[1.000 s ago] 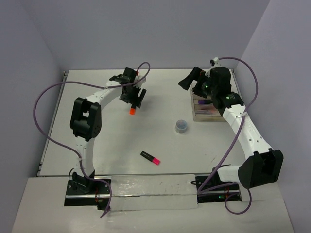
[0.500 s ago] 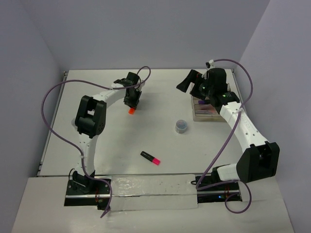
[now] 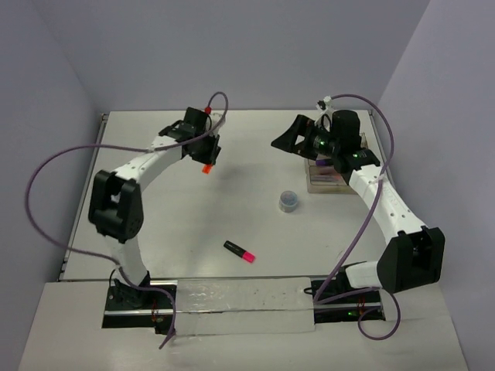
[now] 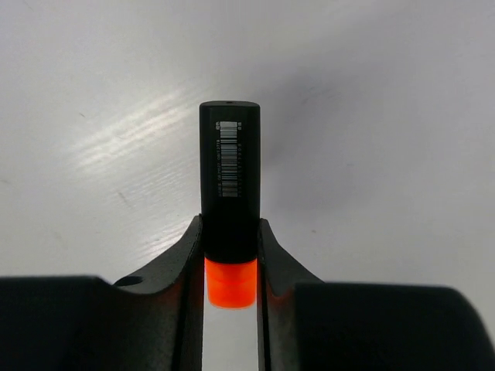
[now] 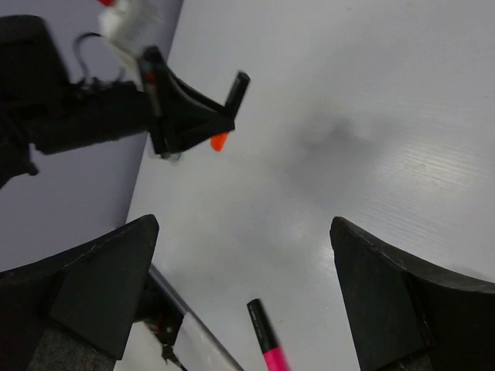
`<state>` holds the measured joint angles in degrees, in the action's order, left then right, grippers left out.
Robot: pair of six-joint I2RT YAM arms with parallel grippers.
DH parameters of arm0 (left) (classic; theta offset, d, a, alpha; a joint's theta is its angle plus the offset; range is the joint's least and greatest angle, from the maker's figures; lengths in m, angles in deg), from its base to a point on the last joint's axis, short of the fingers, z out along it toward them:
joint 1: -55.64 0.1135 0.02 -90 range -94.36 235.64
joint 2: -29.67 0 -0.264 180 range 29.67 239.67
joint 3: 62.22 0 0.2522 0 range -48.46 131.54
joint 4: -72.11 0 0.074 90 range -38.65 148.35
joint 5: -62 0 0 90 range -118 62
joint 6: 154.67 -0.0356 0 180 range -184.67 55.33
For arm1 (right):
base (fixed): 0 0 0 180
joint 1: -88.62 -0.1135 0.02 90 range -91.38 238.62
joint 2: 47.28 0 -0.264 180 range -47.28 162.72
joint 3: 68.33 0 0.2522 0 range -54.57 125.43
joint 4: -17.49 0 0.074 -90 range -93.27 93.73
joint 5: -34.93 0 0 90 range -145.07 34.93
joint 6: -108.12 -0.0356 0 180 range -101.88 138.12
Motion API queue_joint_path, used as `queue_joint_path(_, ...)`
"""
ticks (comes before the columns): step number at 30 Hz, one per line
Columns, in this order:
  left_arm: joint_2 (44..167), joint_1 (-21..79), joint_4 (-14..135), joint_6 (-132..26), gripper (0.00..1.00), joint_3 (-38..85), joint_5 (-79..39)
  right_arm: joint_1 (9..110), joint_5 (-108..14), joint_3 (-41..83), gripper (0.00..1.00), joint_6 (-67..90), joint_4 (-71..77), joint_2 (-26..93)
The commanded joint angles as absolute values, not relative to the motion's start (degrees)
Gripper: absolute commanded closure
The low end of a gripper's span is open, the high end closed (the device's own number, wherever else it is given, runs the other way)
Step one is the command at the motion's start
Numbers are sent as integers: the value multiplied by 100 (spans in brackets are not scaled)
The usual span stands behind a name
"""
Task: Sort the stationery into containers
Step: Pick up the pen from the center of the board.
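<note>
My left claw (image 3: 206,154) is clamped on the orange-capped highlighter (image 4: 230,178), pinching where the cap meets the black barrel (barcode facing my wrist camera), and holds it above the table (image 3: 155,232). Nearer the middle, the pink-capped highlighter (image 3: 240,251) lies flat, with the round grey-blue piece (image 3: 288,201) beyond it. My right claw (image 3: 288,139) gapes wide and empty, just left of the clear tray (image 3: 313,184).

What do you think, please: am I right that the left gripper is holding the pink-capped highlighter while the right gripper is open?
Not quite: the left gripper is holding the orange-capped highlighter, as the left wrist view shows; the pink-capped highlighter lies on the table. The right gripper is indeed open.
</note>
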<state>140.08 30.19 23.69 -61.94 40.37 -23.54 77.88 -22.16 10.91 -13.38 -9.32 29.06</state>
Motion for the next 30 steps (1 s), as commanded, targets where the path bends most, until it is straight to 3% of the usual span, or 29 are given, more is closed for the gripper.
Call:
queue_joint_path(1,12251,2994,3175,-6405,100,3681,-1926,7353,-1477,1188,0,-1536,-185,2746)
queue_joint_path(9,10959,2959,2849,-6665,100,3277,-1676,6396,-1402,1538,1,-2577,916,3153)
queue_joint_path(21,10719,2954,2715,-6678,100,3460,-1526,5778,-2253,2199,18,-3470,1700,4104)
queue_joint_path(30,10703,2953,2786,-6614,100,3362,-1500,5492,-2723,3024,20,-3635,1555,4989)
